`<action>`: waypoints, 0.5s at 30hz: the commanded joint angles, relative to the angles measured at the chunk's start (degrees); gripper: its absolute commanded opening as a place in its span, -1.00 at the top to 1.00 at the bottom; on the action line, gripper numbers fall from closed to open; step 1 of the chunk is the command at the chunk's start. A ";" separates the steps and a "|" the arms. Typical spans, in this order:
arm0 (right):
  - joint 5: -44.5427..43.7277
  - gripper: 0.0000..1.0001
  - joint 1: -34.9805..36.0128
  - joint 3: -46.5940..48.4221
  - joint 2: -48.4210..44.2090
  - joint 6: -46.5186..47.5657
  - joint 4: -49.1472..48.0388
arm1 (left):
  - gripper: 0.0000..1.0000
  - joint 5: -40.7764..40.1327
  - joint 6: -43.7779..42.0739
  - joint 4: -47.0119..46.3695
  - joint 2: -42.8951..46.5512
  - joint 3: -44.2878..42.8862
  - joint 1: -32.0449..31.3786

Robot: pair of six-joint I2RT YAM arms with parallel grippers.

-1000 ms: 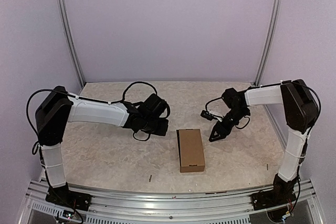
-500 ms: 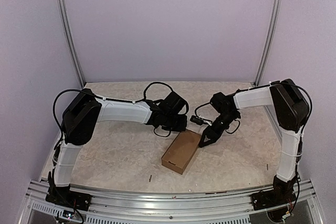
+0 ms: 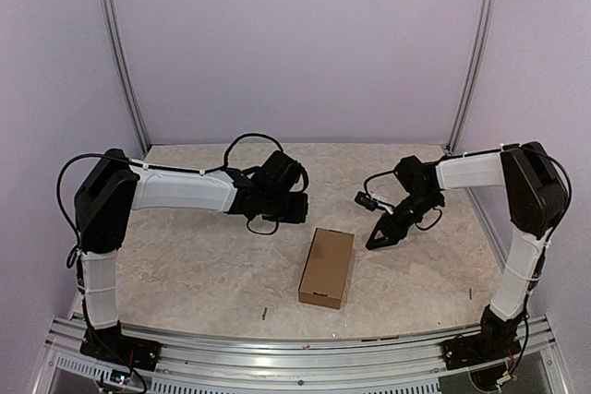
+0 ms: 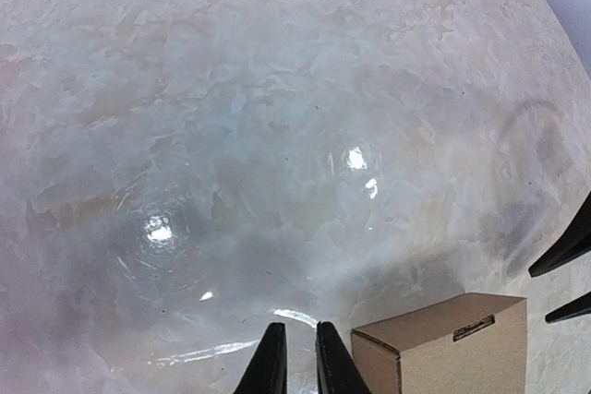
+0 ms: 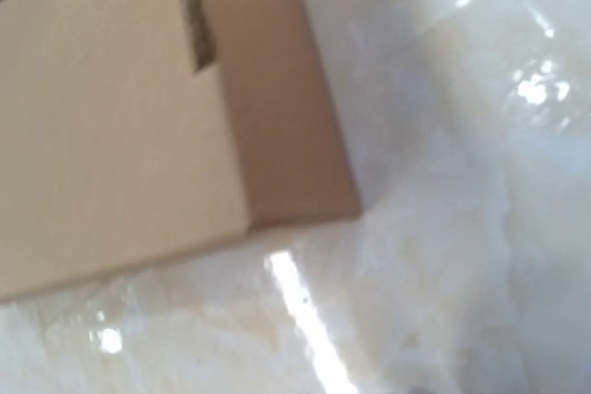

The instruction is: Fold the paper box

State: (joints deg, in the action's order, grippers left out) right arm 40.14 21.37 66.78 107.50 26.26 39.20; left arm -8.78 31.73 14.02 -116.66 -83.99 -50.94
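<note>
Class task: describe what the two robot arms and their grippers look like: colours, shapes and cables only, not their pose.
Both arms have white tubular links joined by bulky black joint housings. The left arm and the right arm each carry loose black cables looping near the wrist. The left gripper and the right gripper are black, with two slim pointed fingers. No markings are legible.

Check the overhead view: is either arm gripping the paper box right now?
No. The paper box lies closed on the table, with clear gaps to both the left gripper and right gripper.
</note>
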 commanded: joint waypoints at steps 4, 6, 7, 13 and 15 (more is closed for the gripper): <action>-3.92 0.13 -3.13 0.53 -11.83 3.14 0.62 | 0.59 -8.86 -3.82 3.24 6.44 6.69 -1.19; -3.82 0.00 -5.92 2.11 -15.83 1.63 -0.87 | 0.50 -11.93 -6.11 5.10 10.59 7.55 -0.63; -3.54 -0.08 -7.33 2.52 -17.59 1.04 -1.74 | 0.49 -12.83 -7.34 6.45 12.77 7.80 -0.06; -4.49 -0.95 -13.00 0.50 -28.79 -5.19 -14.53 | 0.03 -12.46 -12.50 11.68 23.88 9.43 4.81; -9.26 -0.99 -13.88 -3.55 -33.04 -9.63 -22.36 | -0.93 -14.36 -15.00 9.63 29.17 10.94 5.06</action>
State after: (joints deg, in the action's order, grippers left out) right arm 36.38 9.10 68.34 80.34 24.25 30.39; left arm -19.49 22.02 22.57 -95.20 -75.29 -47.42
